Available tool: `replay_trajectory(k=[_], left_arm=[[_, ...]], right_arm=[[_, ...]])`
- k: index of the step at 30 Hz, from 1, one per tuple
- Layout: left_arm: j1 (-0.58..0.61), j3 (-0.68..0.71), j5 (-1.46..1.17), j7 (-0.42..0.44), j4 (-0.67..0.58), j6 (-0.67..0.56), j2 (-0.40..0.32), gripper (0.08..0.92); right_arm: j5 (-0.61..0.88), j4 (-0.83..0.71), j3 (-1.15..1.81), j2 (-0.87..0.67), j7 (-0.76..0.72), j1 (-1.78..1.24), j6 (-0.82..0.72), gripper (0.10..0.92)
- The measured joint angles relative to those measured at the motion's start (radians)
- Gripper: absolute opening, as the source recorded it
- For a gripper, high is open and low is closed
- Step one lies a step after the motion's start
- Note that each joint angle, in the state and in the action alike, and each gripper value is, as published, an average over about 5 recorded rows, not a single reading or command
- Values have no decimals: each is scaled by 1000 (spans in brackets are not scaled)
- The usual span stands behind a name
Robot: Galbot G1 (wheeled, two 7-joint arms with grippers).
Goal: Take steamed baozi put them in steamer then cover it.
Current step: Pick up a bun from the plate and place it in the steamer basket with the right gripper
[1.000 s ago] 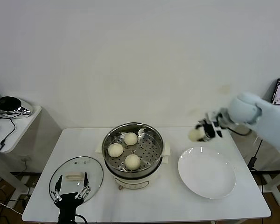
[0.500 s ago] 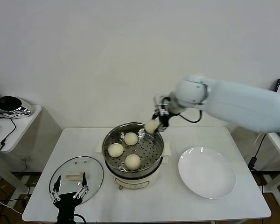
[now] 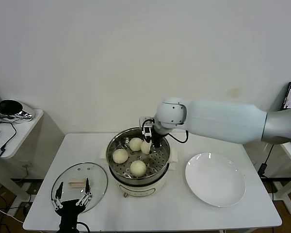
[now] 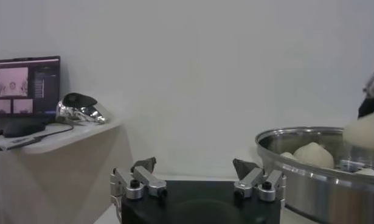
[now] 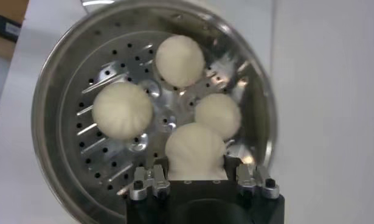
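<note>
The steamer (image 3: 161,162) stands mid-table with three baozi on its perforated tray: one at the back (image 3: 135,143), one to the left (image 3: 119,156), one at the front (image 3: 137,167). My right gripper (image 3: 148,141) is shut on a fourth baozi (image 3: 146,147) and holds it at about the height of the pot's rim, over the tray's back right part. In the right wrist view this baozi (image 5: 194,148) sits between the fingers of the gripper (image 5: 196,165). The cover (image 3: 79,183) lies flat on the table at the left. My left gripper (image 3: 72,199) is open and empty over its near edge.
A flat white plate (image 3: 215,178) lies on the table right of the steamer. A side table (image 3: 9,126) with a shiny object stands at the far left. In the left wrist view the steamer's rim (image 4: 308,173) is close to the open left gripper (image 4: 194,167).
My right arm has swung left from beside the plate to the steamer, carrying the baozi. The left arm has barely moved.
</note>
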Motion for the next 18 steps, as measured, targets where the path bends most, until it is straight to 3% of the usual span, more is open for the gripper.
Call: replay_trajectory(k=[15,18], left_arm=[[3,0,1,-1,1,-4,-3,823],[1,0,1,-1,4,-3,-4,823]], right_arm=[[-37,-1,8,-20,17,-60,-29,569],[-45,0,15,-29,22,-69,-31,609]])
